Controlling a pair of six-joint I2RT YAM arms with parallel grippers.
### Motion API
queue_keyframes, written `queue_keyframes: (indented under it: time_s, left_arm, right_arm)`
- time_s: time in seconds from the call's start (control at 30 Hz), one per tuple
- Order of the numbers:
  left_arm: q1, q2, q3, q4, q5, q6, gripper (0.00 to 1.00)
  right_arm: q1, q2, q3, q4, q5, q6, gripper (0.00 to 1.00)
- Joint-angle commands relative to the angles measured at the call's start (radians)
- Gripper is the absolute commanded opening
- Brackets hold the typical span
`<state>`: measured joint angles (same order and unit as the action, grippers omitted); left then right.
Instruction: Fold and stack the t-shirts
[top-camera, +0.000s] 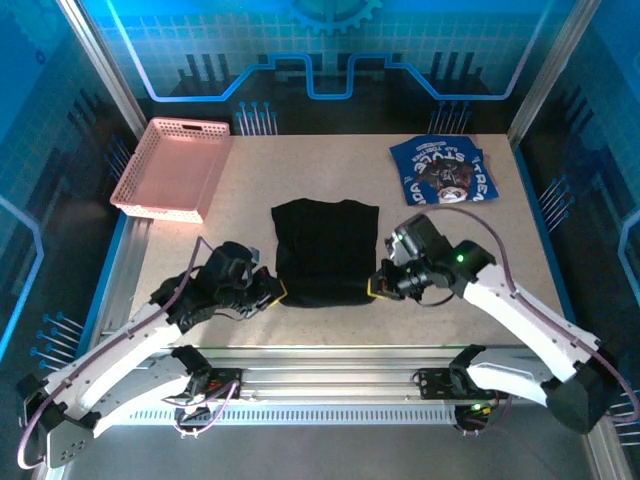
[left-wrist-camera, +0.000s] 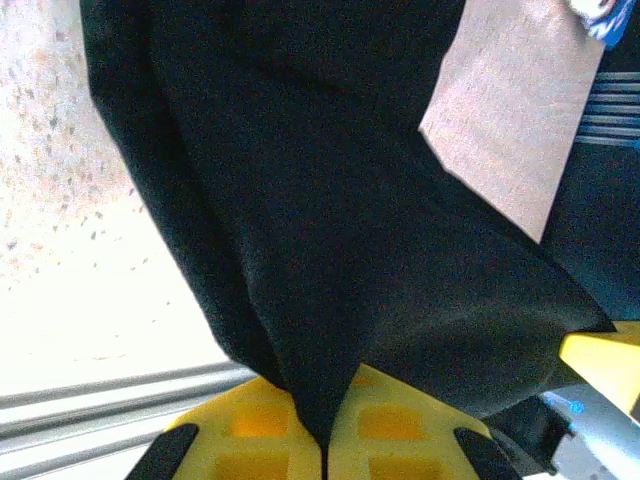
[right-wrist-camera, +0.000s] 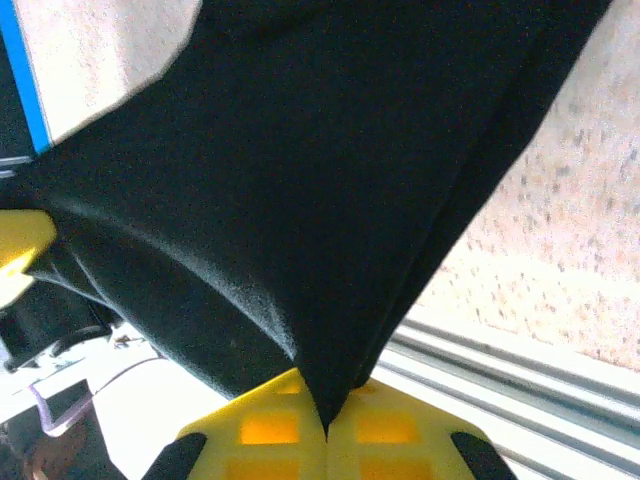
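Fold in hand: black t-shirt mid tabletop, left gripper and right gripper each pinching a near-edge corner. Next: carry both corners level toward far edge. Blue t-shirt lies at far-right corner

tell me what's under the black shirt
Bare table shows around the black shirt; its near corners are pinched in shut jaws. Anything beneath its flat middle is covered.

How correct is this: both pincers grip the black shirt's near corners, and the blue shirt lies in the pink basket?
Wrong place: the blue shirt lies on the table, far right, not in the basket; the top view shows it. The rest is right.
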<state>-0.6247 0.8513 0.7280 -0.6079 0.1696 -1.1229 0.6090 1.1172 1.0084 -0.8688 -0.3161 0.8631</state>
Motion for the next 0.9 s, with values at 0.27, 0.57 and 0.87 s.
queue_keyframes:
  time_s: [0.27, 0.57, 0.87]
  left_arm:
    - [0.295, 0.336, 0.255, 0.082, 0.14, 0.19, 0.0]
    - [0.416, 0.649, 0.433, 0.138, 0.22, 0.282, 0.0]
    - [0.488, 0.977, 0.592, 0.198, 0.283, 0.342, 0.02]
  right_arm:
    - [-0.243, 0.343, 0.34, -0.096, -0.047, -0.252, 0.0]
    - [-0.333, 0.639, 0.558, -0.113, -0.059, -0.336, 0.0]
    - [-0.381, 0.953, 0.781, -0.117, -0.051, -0.348, 0.1]
